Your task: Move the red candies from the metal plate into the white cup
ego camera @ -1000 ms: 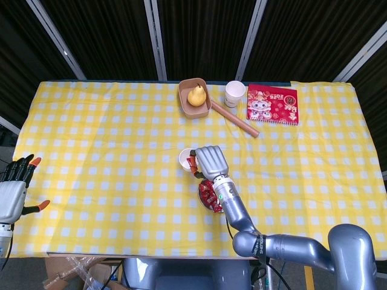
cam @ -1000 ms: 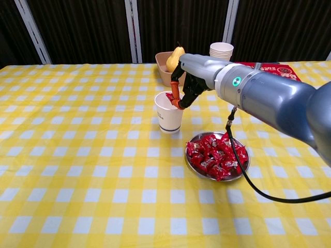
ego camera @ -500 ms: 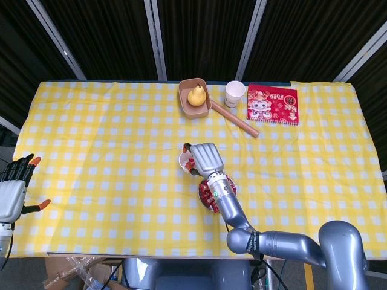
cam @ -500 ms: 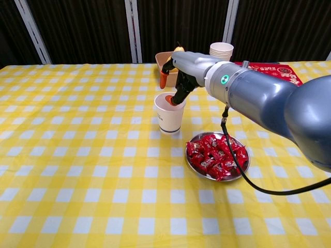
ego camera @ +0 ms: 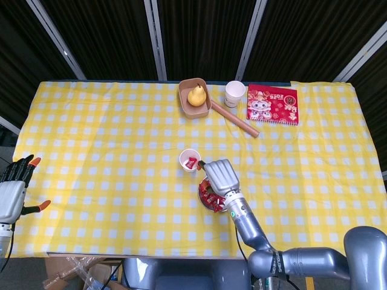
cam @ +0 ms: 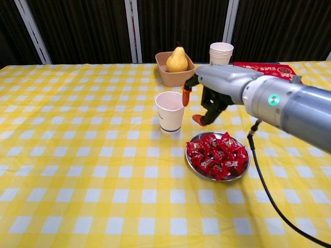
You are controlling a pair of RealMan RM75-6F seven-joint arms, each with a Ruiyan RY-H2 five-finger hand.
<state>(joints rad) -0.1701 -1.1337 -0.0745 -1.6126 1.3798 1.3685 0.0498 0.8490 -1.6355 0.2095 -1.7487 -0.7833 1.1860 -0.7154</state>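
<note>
1. Since half a second ago, the right hand [cam: 207,101] has pulled back from over the white cup [cam: 169,112] and now hangs above the far edge of the metal plate [ego camera: 203,202], just to the right of the cup.
2. A red candy [ego camera: 191,162] that was not visible in the cup before now lies inside it, seen from the head view.
3. The heap of red candies [cam: 217,151] fills the metal plate, which sits on the table just right of the cup and nearer the front edge.
4. The right hand's fingers are spread and hold nothing; its orange fingertips [cam: 185,96] point down and toward the cup without touching it.
5. The cup stands upright near the middle of the table, apart from the plate.
6. The left hand [ego camera: 13,188] hangs above the far left edge of the table, well apart from the cup and plate, fingers spread and empty.
7. At the back of the table a pear [cam: 177,60] sits in a tan bowl [cam: 166,75].
8. Beside the bowl stands a stack of paper cups [cam: 221,52].
9. A wooden stick [ego camera: 234,119] lies at a slant between the bowl and a red booklet [ego camera: 273,104].
10. A yellow and white checked cloth [cam: 77,155] covers the whole table.
</note>
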